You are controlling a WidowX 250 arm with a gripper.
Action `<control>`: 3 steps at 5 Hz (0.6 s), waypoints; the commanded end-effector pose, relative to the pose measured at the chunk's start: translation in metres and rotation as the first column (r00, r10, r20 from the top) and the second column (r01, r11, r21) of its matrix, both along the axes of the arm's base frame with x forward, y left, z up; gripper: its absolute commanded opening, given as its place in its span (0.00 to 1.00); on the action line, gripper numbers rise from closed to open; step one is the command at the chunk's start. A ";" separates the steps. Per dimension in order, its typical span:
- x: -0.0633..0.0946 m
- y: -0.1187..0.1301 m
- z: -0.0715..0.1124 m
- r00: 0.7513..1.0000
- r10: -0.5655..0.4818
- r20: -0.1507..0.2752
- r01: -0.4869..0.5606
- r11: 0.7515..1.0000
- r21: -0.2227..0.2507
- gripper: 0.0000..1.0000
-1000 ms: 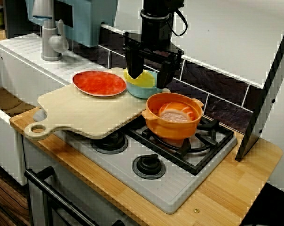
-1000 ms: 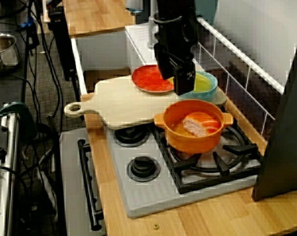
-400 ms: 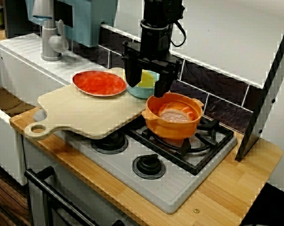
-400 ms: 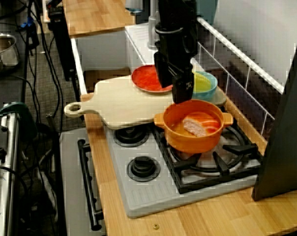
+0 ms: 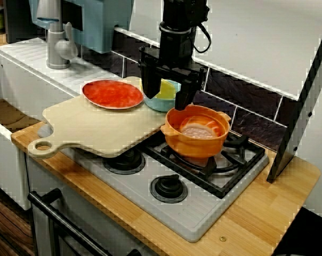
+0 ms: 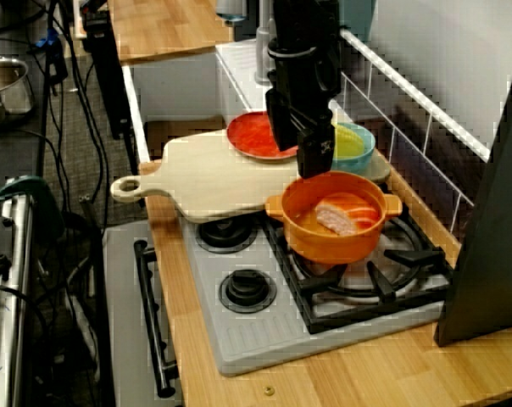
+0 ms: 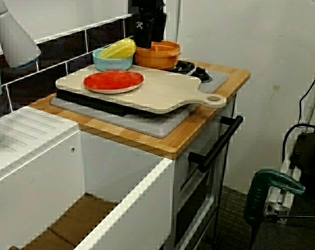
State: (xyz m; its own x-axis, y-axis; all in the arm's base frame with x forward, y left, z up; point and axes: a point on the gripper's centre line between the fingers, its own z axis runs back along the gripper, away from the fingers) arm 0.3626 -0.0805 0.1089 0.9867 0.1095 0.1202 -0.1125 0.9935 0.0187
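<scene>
**Where blue bowl (image 5: 157, 103) nears orange pot (image 5: 197, 133), end effector (image 5: 167, 95) hangs wide open, empty**

Though wall (image 5: 246, 96) stands close behind and cutting board (image 5: 97, 128) crowds the left, room lies open over the stove's (image 5: 203, 210) near knobs. Orange pot sits on the far burner; surface (image 5: 267, 208) runs right.

Six things, one of each kind.
One orange pot (image 5: 197, 140) (one pink food piece inside), one blue bowl (image 5: 160, 103) (one yellow corn cob (image 7: 117, 49) inside), one red plate (image 5: 112, 94), one wooden cutting board (image 5: 97, 129).
</scene>
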 end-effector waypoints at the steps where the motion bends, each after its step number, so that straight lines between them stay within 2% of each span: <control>1: -0.003 0.006 0.038 0.997 -0.054 0.053 0.056 0.998 -0.040 1.00; 2: -0.011 0.023 0.043 0.994 -0.094 0.053 0.097 0.994 -0.058 1.00; 3: -0.016 0.023 0.044 0.989 -0.130 0.063 0.134 0.990 -0.052 1.00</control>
